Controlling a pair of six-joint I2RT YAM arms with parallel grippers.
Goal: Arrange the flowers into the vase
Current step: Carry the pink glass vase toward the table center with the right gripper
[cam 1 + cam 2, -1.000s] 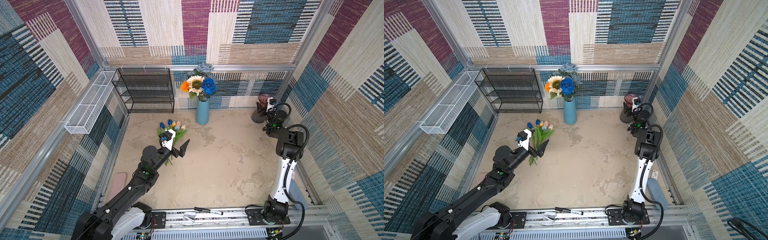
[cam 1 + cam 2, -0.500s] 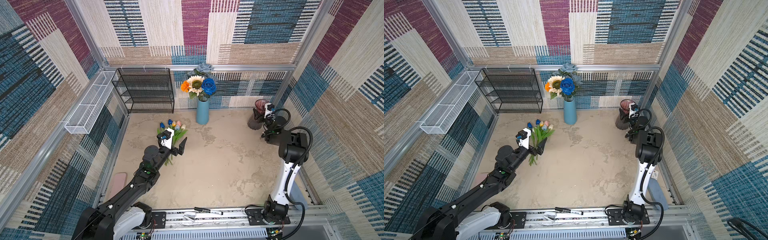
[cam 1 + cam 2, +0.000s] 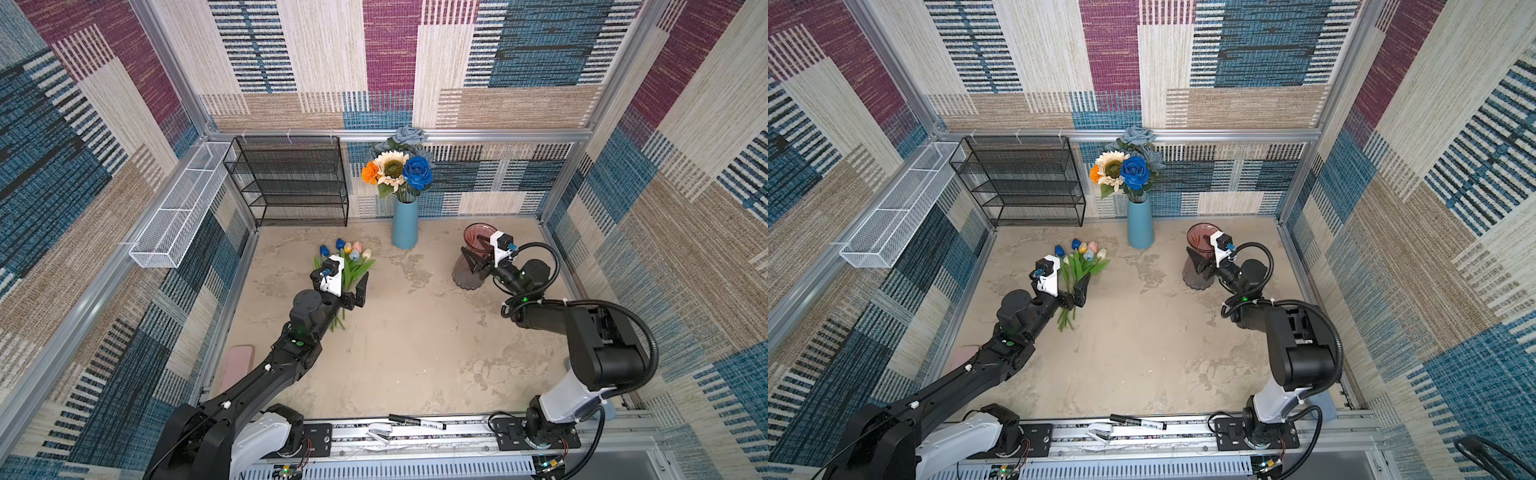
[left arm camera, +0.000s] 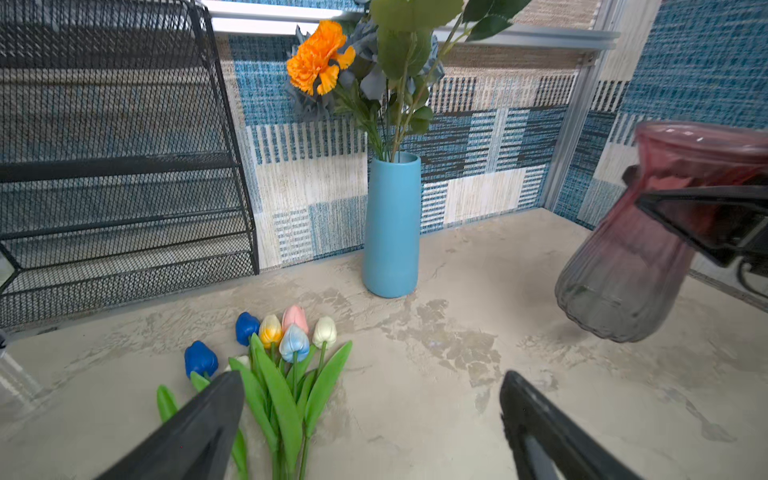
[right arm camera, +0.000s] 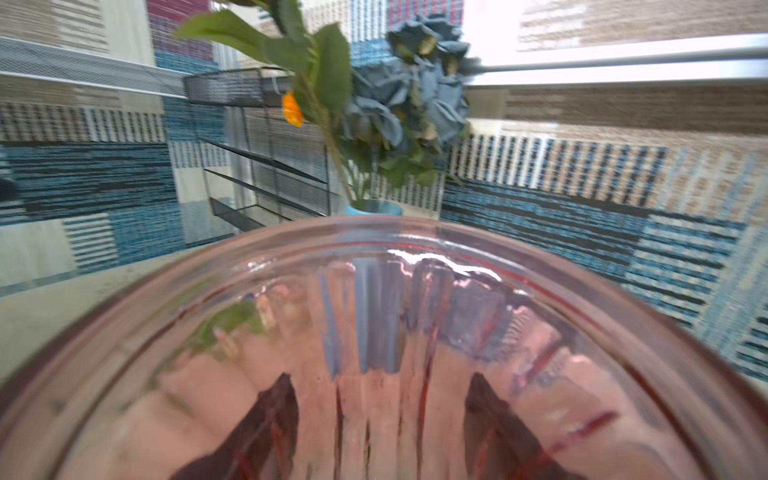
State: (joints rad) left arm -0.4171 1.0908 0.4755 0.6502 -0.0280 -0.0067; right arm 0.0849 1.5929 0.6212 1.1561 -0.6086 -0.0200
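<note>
Left pincer (image 3: 347,283): jaws wide apart, holding nothing, well above the table (image 3: 415,345).
Left pincer's fingers (image 4: 199,428): in the left wrist view both dark tips show with bare table between them. One lies over the leaves at the edge of the tulip bunch; it is well clear of them.
Tulips (image 4: 294,343): a small bunch lying flat on the table, under and just ahead of the left pincer. The blue, yellow, pink and white heads point away from it and the stem ends run back beneath the wrist.
Right pincer (image 3: 476,251): clamped on the glass vase (image 3: 465,278), one finger on each side of its neck, jaws fairly wide to span it.
Glass vase: pink at the rim, smoky grey at the base, ribbed and empty. It is tilted in the right pincer, with its mouth leaning back towards that wrist. I cannot tell if its base touches the table.
Right wrist view: the vase's rim (image 5: 374,232) fills the lower part, with both fingers seen dark through the glass.
Blue vase (image 3: 405,226): upright at the back wall, ahead of both pincers and between them, well apart from each.
Bouquet (image 3: 395,168): a sunflower, an orange bloom and blue roses, standing in the blue vase.
</note>
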